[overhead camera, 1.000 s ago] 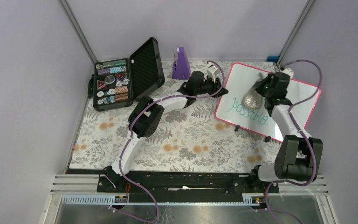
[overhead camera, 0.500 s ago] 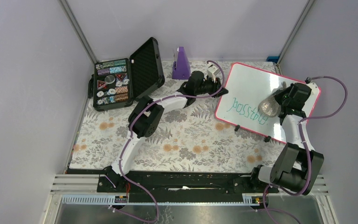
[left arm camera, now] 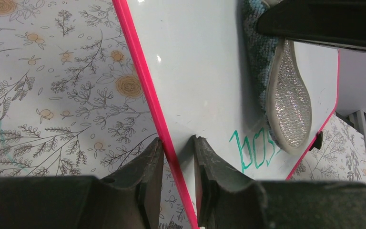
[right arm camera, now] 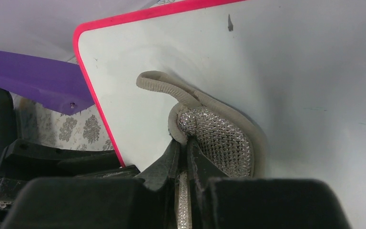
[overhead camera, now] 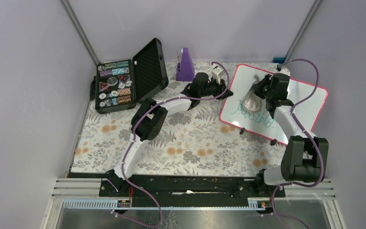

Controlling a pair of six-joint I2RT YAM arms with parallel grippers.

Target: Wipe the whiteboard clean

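The whiteboard (overhead camera: 301,97), white with a pink-red frame, lies at the back right of the table. Faint green handwriting (overhead camera: 255,114) runs across it, and the letters (left arm camera: 255,151) show clearly in the left wrist view. My left gripper (overhead camera: 225,91) is shut on the board's left edge, with the pink frame (left arm camera: 147,90) passing between its jaws (left arm camera: 177,148). My right gripper (overhead camera: 259,92) is shut on the rim of a grey oval sponge (overhead camera: 249,101). It presses the sponge (right arm camera: 221,138) onto the whiteboard (right arm camera: 286,62) near its upper left corner. The sponge's (left arm camera: 289,102) mesh back faces up.
An open black case (overhead camera: 124,83) with several small items stands at the back left. A purple cone-shaped object (overhead camera: 185,64) stands beside the board's far left corner and shows as the purple object (right arm camera: 28,71) in the right wrist view. A floral cloth (overhead camera: 186,143) covers the table.
My right gripper swept the sponge to the middle of the board, then back to its upper left. The green writing looks no fainter. The left gripper has not moved.
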